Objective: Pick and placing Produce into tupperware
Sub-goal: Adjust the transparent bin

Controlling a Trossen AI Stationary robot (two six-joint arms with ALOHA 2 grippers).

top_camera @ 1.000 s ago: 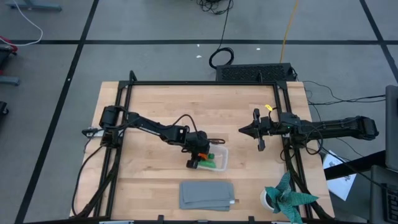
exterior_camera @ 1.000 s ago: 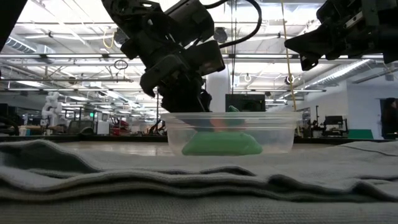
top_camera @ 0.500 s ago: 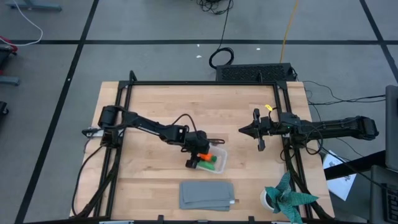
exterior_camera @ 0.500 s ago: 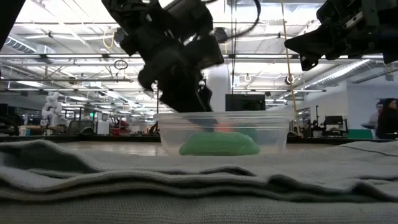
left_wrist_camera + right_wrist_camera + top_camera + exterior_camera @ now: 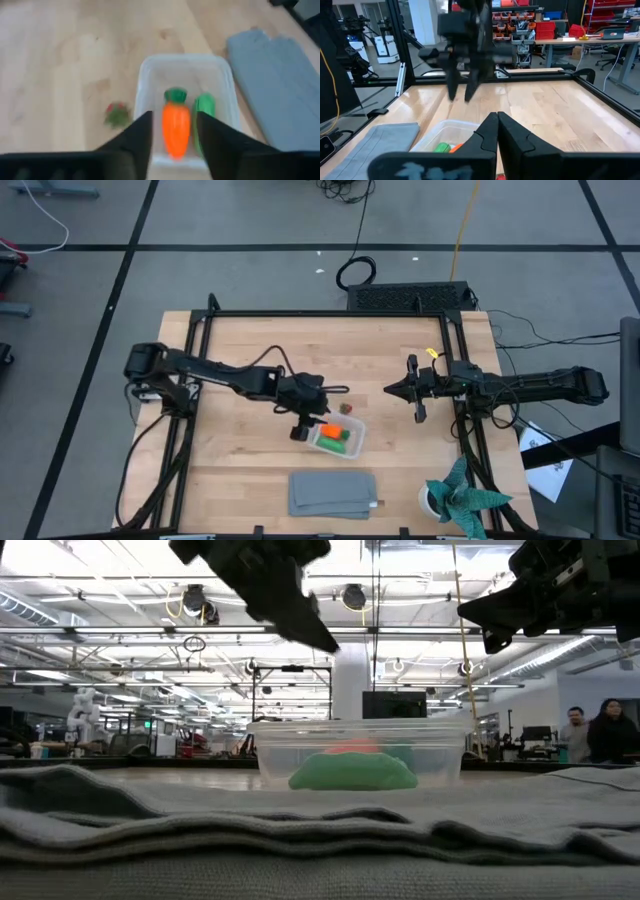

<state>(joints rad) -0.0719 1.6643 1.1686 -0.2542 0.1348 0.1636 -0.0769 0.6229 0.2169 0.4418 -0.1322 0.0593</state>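
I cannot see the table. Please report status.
Left gripper open, empty, above tupperware. Carrot and pod inside. Dark piece on table. Right gripper shut, idle.

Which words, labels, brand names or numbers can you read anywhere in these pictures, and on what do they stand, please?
None can be read.
Tupperware, carrot, green pod, grey cloth: no print shows.
White paper sheet at the table's right edge: marks too small to read.
Red bins and room monitors behind the table: any lettering is too blurred to read.
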